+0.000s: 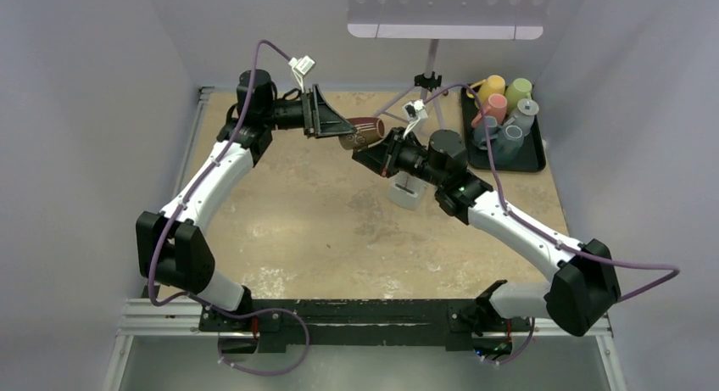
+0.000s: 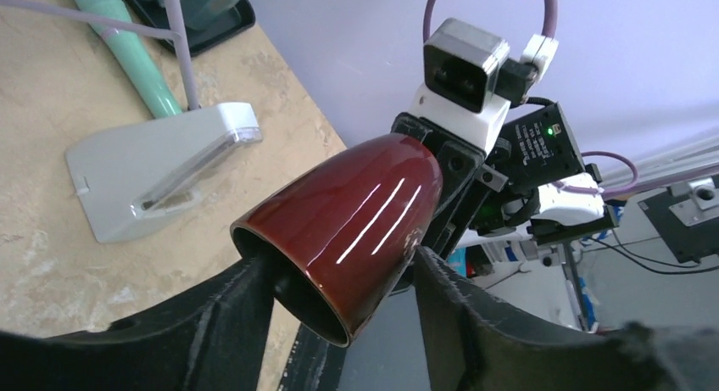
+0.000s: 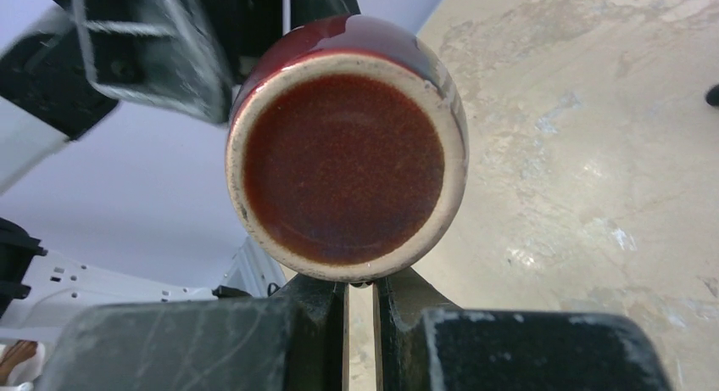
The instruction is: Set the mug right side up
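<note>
Top external: we see the mug (image 1: 365, 132) aloft, axis sideways.
Left gripper (image 2: 339, 285): closing around its mouth end.
Right gripper (image 3: 360, 293): pinched together at its base edge.

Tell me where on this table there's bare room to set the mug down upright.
The widest bare patch is the middle of the table, bordered by the left arm, the right arm and the near rail. It is crowded at the far right, where the tray of cups sits, and around the grey stand base beside the right arm, near the held mug.
</note>
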`<state>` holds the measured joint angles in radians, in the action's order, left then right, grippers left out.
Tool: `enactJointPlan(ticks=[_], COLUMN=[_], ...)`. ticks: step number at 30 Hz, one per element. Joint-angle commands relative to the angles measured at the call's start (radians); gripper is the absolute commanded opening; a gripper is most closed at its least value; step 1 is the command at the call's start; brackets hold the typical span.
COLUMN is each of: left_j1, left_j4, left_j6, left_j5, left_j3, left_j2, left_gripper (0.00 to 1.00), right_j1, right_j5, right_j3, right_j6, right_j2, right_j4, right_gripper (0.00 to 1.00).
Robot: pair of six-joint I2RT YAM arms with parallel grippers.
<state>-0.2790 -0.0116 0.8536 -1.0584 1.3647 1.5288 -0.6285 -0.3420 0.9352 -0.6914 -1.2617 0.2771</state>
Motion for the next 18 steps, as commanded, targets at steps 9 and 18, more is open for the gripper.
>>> enactJointPlan(ticks=[9, 18], left_j1=[-0.012, 0.010], left_j4=[0.298, -0.654], left_j6=[0.263, -0.529], left_j5=[-0.090, 0.284], left_j3=[-0.056, 0.257], left_j2=[-0.043, -0.020], left_gripper=[0.16, 0.00], right_j1=[-0.041, -0.041], right_j5=[-0.120, -0.031], right_j3=[0.085, 0.162], right_j6=[-0.095, 0.025], right_j2=[-0.122, -0.137], right_j4=[0.307, 0.002], right_gripper=[0.00, 0.64])
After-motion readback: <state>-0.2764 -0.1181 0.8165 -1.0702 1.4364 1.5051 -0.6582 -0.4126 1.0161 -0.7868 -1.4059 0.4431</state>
